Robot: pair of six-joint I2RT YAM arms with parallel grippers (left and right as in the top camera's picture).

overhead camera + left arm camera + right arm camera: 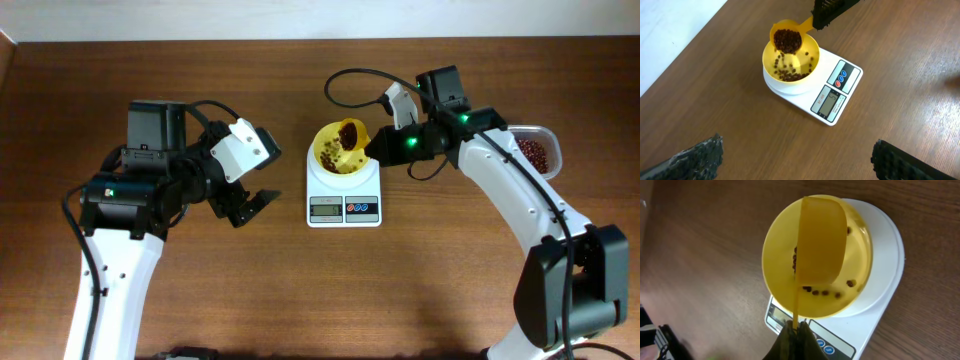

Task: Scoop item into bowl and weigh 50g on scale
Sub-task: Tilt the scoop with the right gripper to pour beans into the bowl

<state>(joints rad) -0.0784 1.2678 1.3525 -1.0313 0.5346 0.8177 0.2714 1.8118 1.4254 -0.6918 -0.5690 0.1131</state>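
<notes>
Scoop (821, 235) of beans (787, 40) tipping into bowl (812, 47) on scale (826, 59).
Right gripper (796, 336) clamped on scoop handle; left gripper (250, 205) gapes empty; weighing likely unfinished.

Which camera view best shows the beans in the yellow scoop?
The left wrist view: it looks into the scoop and shows the beans filling it. The overhead view shows them only as a small dark patch. The right wrist view shows just the scoop's underside, hiding them.

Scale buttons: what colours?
The buttons are two blue, one red, on the white scale. Clearest in the left wrist view.
</notes>
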